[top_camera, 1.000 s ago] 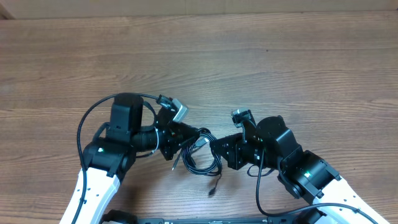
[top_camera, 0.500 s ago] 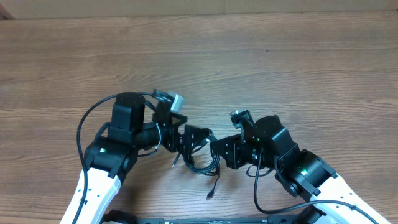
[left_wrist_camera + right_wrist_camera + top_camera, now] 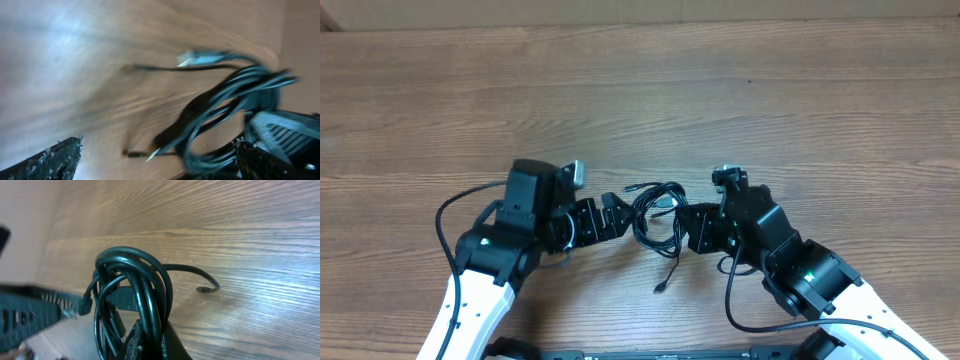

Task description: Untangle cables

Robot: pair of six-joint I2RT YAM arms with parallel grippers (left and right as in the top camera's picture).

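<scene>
The cables (image 3: 658, 208) form a tangled black coil between my two grippers, near the table's front. My right gripper (image 3: 687, 226) is shut on the coil's right side. In the right wrist view the jaws (image 3: 156, 341) pinch several loops of the cables (image 3: 131, 287), and one loose end (image 3: 202, 288) curls onto the wood. My left gripper (image 3: 620, 215) stands open just left of the coil, holding nothing. The left wrist view is blurred. It shows the cables (image 3: 225, 107) ahead of the wide-spread fingers (image 3: 52, 162), with a silver tip (image 3: 152, 154) between them. Another plug end (image 3: 662, 286) trails toward the front edge.
The brown wooden table (image 3: 770, 90) stretches bare beyond the arms. My left arm's own thick black wire (image 3: 445, 215) loops out on the left. The right arm's wire (image 3: 732, 300) hangs near the front edge.
My left gripper has opened, let go of the cables and turned. The right gripper, still shut, has carried the coil a little farther from the front edge.
</scene>
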